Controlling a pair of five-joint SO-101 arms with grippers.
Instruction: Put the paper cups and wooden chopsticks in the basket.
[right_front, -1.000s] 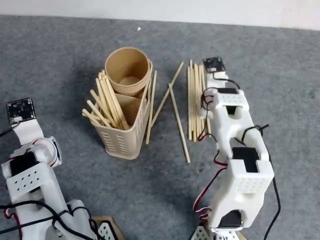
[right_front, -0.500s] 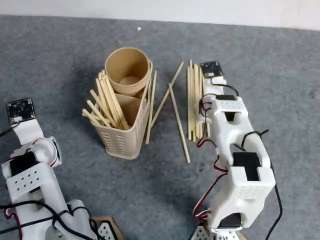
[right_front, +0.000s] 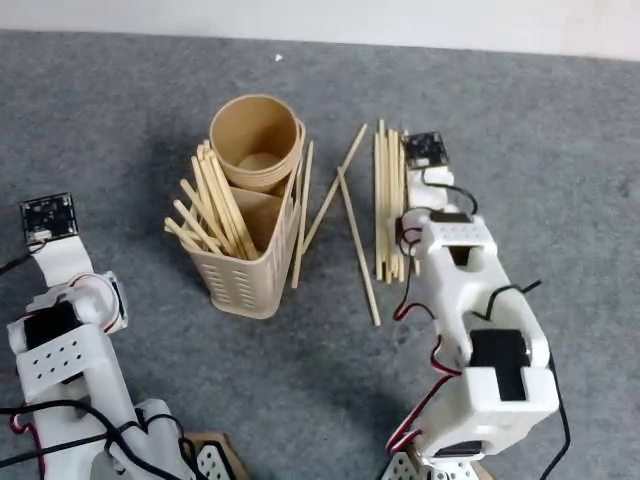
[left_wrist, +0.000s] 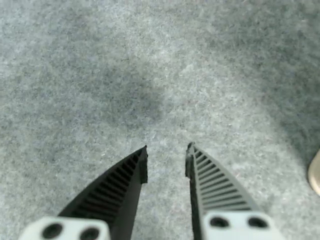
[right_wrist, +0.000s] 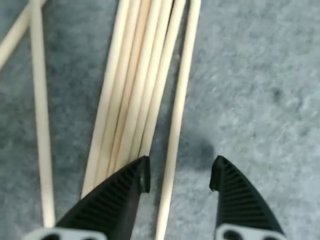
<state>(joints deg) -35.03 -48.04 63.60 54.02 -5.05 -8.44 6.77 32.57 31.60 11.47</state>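
Near the middle of the grey desk (right_front: 120, 110) a basket (right_front: 245, 280) is seen standing upright; nested cups (right_front: 255, 140) are held in its far compartment, and a sheaf of chopsticks (right_front: 210, 205) is leaned, tilted, in the compartment beside them. One chopstick (right_front: 303, 215) is laid along the basket's right wall, touching it; two crossed ones (right_front: 350, 235) are spread on the desk just beside; further right a bundle (right_front: 388, 200) is laid flat, side by side.

Over that bundle the right arm (right_front: 470, 300) is stretched; in the right wrist view the right jaws are shown parted to a middling width, low over the desk, with one outer chopstick (right_wrist: 175, 125) lying between them and one tip set at the edge of the bundle (right_wrist: 132, 95); nothing is gripped.

At the near left the left arm (right_front: 65, 330) is placed well apart from the basket; its left jaws are shown narrowly parted over bare desk (left_wrist: 150, 75), holding nothing.
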